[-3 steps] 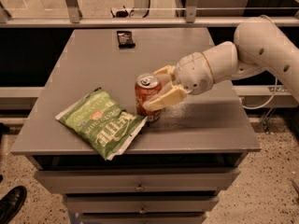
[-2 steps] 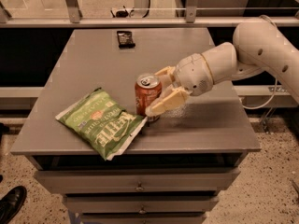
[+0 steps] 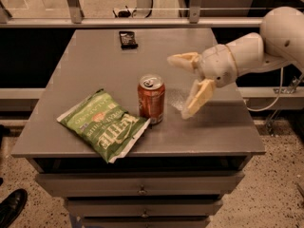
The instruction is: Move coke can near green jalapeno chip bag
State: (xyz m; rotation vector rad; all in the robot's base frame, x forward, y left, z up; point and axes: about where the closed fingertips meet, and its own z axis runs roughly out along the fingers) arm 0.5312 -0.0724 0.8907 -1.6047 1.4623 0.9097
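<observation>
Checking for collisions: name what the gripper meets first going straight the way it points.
Probably the coke can: the open gripper, just right of it, points left at it. Depth is uncertain.

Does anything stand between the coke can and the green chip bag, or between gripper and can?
Nothing visible. The coke can stands at the edge of the green chip bag; the gripper, open, hangs beside the can over the table.

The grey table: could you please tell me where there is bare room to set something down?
The table is bare across its middle and left, between the black bar and the chip bag; also the front right corner. Crowded: front centre, with the coke can beside the bag and the open hand just right of it.
</observation>
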